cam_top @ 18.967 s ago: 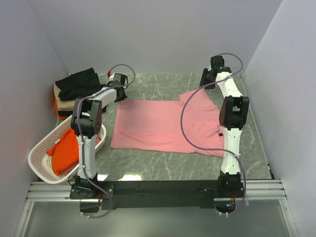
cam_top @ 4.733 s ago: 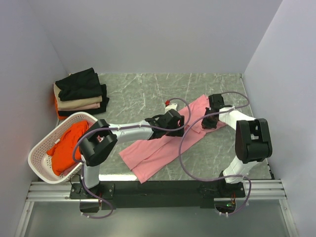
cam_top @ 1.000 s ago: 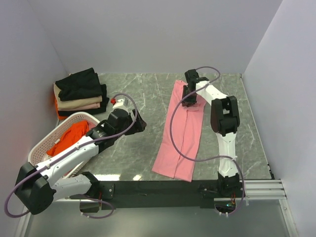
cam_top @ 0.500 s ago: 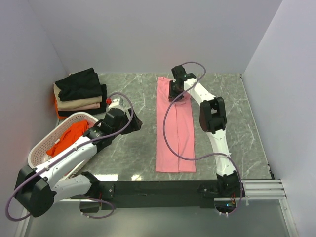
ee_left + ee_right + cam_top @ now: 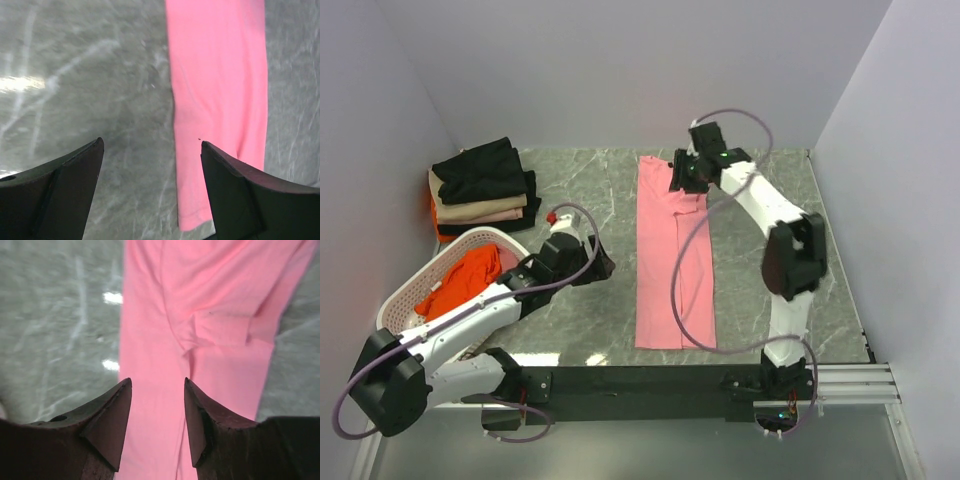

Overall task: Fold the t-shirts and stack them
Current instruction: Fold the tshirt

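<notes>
A light pink t-shirt lies folded into a long narrow strip that runs from the back of the table to the front edge. Over its far end hovers my right gripper, open. In the right wrist view its fingers stand apart above the pink cloth and hold nothing. My left gripper is wide open, low over the table to the left of the strip. In the left wrist view the shirt's edge passes between the jaws and the right finger. Folded black and beige t-shirts are stacked at the back left.
A white perforated basket stands at the left front with an orange-red t-shirt in it. Walls close the table on the left, back and right. The arms' mounting rail runs along the near edge.
The right gripper swung the strip's far end leftward until the strip lay straight, then opened, let go and shifted slightly right. The left arm shifted slightly.
</notes>
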